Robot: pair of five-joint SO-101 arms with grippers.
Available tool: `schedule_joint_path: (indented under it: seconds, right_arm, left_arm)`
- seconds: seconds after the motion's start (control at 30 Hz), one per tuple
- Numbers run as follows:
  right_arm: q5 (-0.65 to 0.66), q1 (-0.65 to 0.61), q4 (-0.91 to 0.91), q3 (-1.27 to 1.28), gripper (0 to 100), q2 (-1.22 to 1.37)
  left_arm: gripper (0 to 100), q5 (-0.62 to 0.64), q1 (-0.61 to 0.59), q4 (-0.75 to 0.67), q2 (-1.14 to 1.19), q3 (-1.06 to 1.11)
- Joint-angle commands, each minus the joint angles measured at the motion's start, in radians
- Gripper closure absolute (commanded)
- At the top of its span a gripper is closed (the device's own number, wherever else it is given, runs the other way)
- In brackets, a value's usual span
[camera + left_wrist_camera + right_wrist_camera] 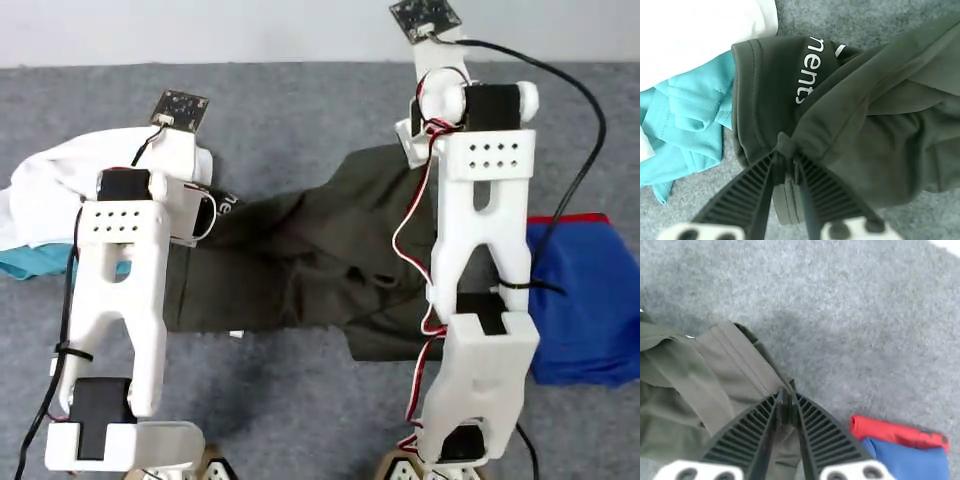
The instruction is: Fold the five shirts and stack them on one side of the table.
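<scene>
The olive shirt [300, 270] is spread mid-counter [300, 100], its long axis running 9 to 3 o'clock. Its 9 o'clock end is clenched in the left hand [785, 160], and its 2 o'clock hem in the right hand [785, 407].

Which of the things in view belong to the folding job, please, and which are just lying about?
Job: olive shirt, white shirt, teal shirt, blue shirt, red shirt, left gripper, right gripper.
Lying about: grey table cover.

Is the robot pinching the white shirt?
No, both arms' jaws are shut on the dark green shirt, and the white shirt just lies beside it.
</scene>
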Motion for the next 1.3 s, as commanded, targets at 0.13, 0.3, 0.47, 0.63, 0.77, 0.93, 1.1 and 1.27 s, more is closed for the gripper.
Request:
schedule_joint_path:
  seconds: [0.13,0.3,0.47,0.63,0.77,0.93,1.1,1.27]
  right_arm:
    - [0.012,-0.002,0.038,0.041,98.9,-0.108]
    - [0.005,-0.022,0.039,0.204,98.9,-0.054]
    - [0.003,-0.082,0.018,0.525,98.9,-0.042]
    - [0.003,-0.099,-0.160,0.732,98.8,-0.002]
    - [0.009,-0.099,-0.176,0.738,97.1,0.044]
    - [0.012,-0.096,-0.176,0.730,83.2,0.053]
    - [0.012,-0.093,-0.165,0.652,80.6,0.024]
    - [0.012,-0.091,-0.183,0.637,80.7,0.068]
  left_arm:
    - [99,0.002,0.011,-0.005,-0.006,-0.010]
    - [99,0.002,0.011,-0.005,-0.006,-0.007]
    - [99,0.002,0.011,-0.005,-0.006,-0.007]
    - [99,0.002,0.011,-0.005,-0.005,-0.007]
    - [99,0.002,0.011,-0.005,-0.005,-0.005]
    - [99,0.002,0.011,-0.005,-0.005,-0.005]
    - [99,0.002,0.011,-0.005,-0.005,-0.005]
    - [99,0.002,0.011,-0.005,-0.005,-0.005]
